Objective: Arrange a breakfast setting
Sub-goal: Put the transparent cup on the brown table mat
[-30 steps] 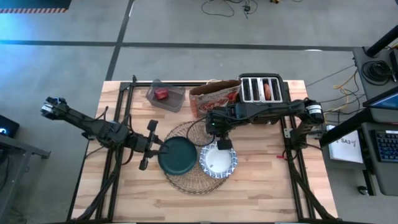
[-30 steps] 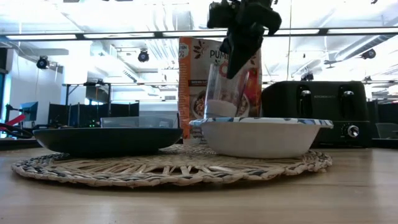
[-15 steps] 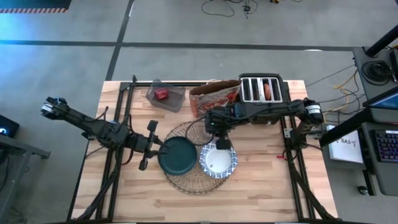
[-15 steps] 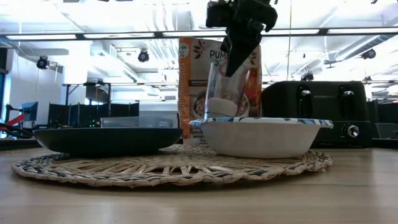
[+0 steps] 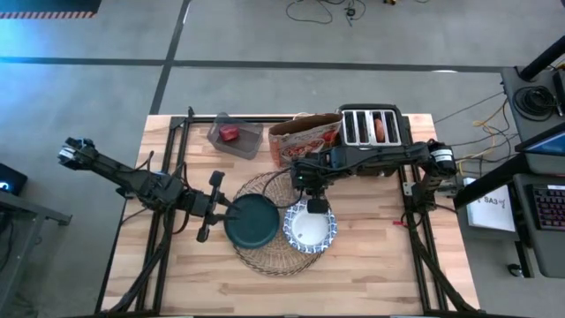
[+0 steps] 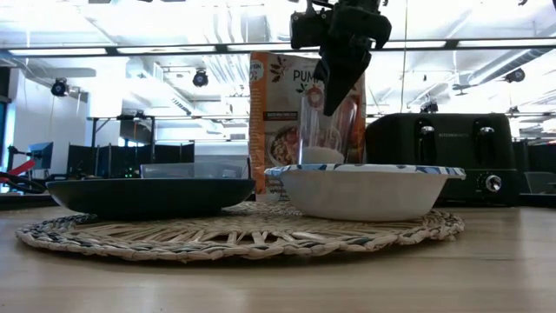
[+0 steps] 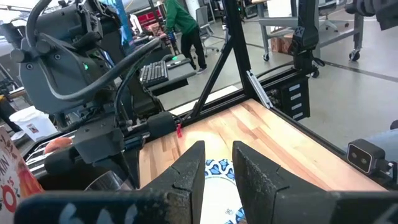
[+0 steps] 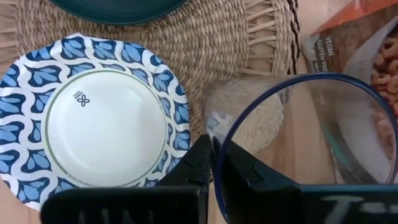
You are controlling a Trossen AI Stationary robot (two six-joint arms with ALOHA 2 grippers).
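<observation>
Right gripper (image 8: 211,163) fingers pinched the small clear glass (image 8: 292,137) by its rim, beside the blue-and-white patterned bowl (image 8: 93,124). Left gripper (image 7: 214,171) fingers held nothing. Best lowered upright onto the round woven straw placemat (image 8: 205,43), released only once seated.

On the orange cereal bag (image 6: 280,122), in the upper middle of the low view, the letters "PUM" are read in large dark type; the rest of the word is hidden behind the dark gripper (image 6: 334,83). Smaller print on a dark band lower on the bag cannot be made out. In the right wrist view, at the upper right, "VEGAN" is read on the same bag (image 8: 336,34), with smaller lines beside it too fine to tell. On a white sheet (image 5: 491,205) at the right edge of the high view, handwriting is seen but cannot be read with certainty.
</observation>
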